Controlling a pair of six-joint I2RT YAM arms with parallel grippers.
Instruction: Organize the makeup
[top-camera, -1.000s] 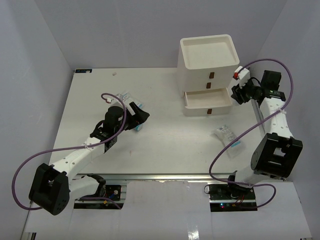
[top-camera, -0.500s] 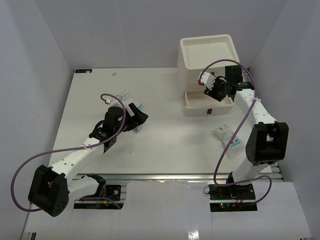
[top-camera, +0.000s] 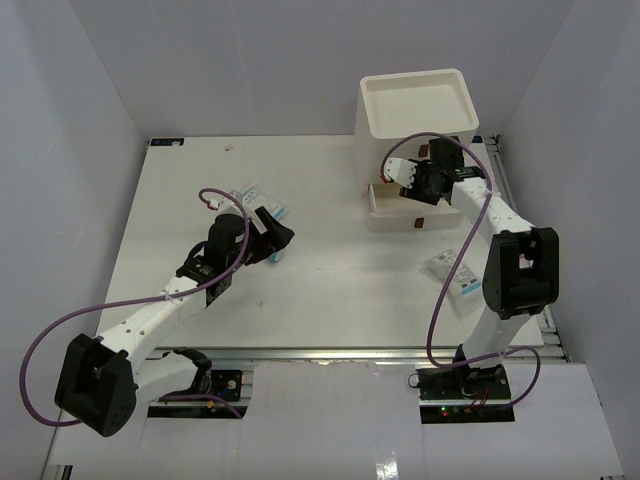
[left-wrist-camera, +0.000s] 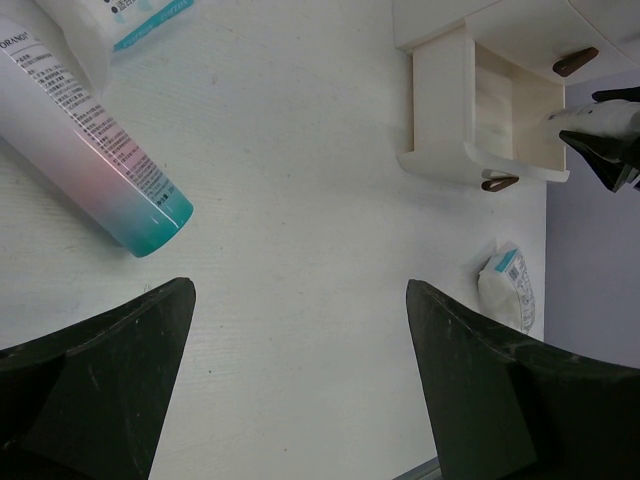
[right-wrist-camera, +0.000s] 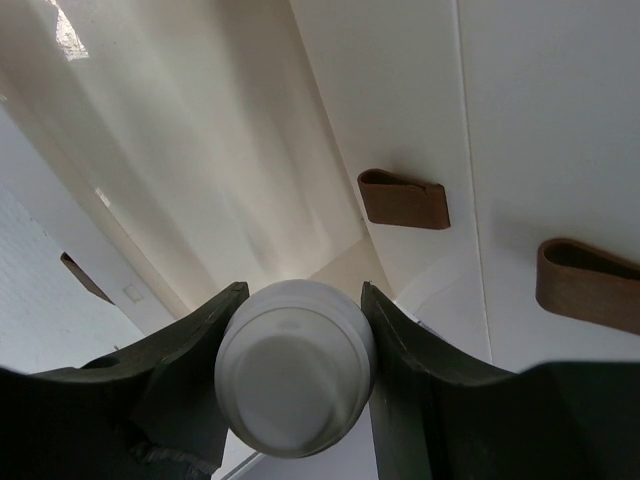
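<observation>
My right gripper (top-camera: 400, 172) hangs over the pulled-out drawer (top-camera: 392, 205) of the white drawer box (top-camera: 415, 105). It is shut on a white round-ended item (right-wrist-camera: 295, 380), which fills the gap between the fingers (right-wrist-camera: 190, 350). My left gripper (top-camera: 276, 238) stands open low over the table, nothing between its fingers (left-wrist-camera: 100, 370). A pink tube with a teal cap (left-wrist-camera: 100, 170) lies just ahead of it to the left. Beside the tube is a blue-and-white packet (left-wrist-camera: 130, 20). One more packet lies at the right of the table.
Brown handles (right-wrist-camera: 403, 200) on the drawer fronts are close in front of the right gripper. The box's top is an open tray. Packets (top-camera: 255, 195) lie beyond the left gripper. Grey walls close in the table on both sides.
The right arm swung left from beside the box to over its open drawer, carrying the white item. The left arm barely moved.
</observation>
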